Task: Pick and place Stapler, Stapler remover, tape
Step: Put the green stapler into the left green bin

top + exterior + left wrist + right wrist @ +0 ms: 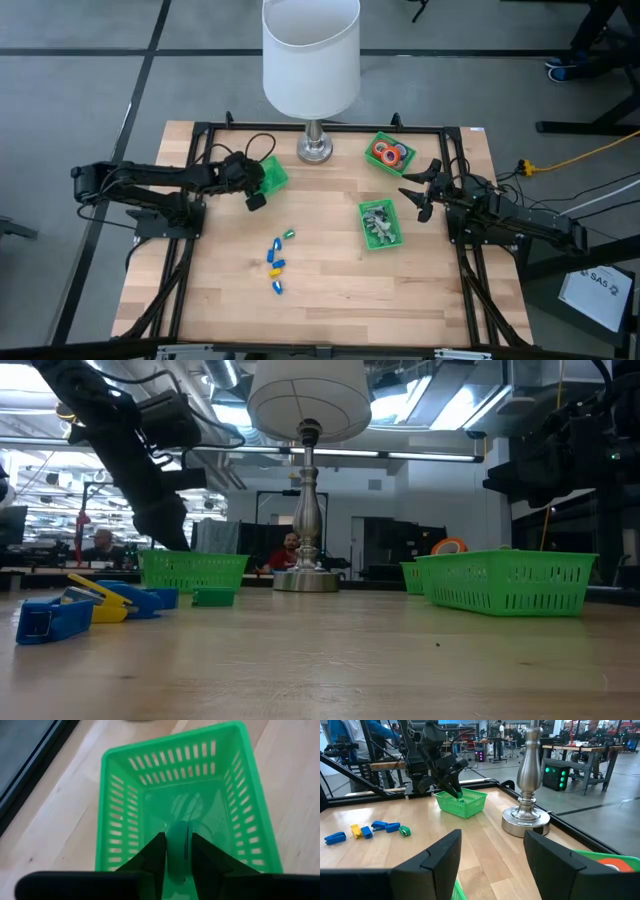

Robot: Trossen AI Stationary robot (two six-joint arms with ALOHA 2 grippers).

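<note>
My left gripper (178, 851) hangs over the empty green bin (125, 810) at the table's far left (272, 172), shut on a small pale-green stapler. Several blue and yellow staplers (276, 262) and one green one (289, 235) lie on the table's middle. Red and orange tape rolls (389, 154) sit in the far right bin. Silvery staple removers (378, 222) fill the nearer right bin. My right gripper (420, 190) waits open between those two bins. My left gripper pinches the pale-green stapler (178, 840) between its two fingers (153, 855), coming from above and pointing down into the bin. The piece is lifted clear of the bin's floor. Which part of it the fingers have is hidden by the fingers themselves.
A lamp with a silver base (314, 149) and a white shade (310, 50) stands at the far edge, between the left bin and the tape bin. A black frame rail (200, 150) borders the table. Bare wood (330, 290) lies toward the near edge.
</note>
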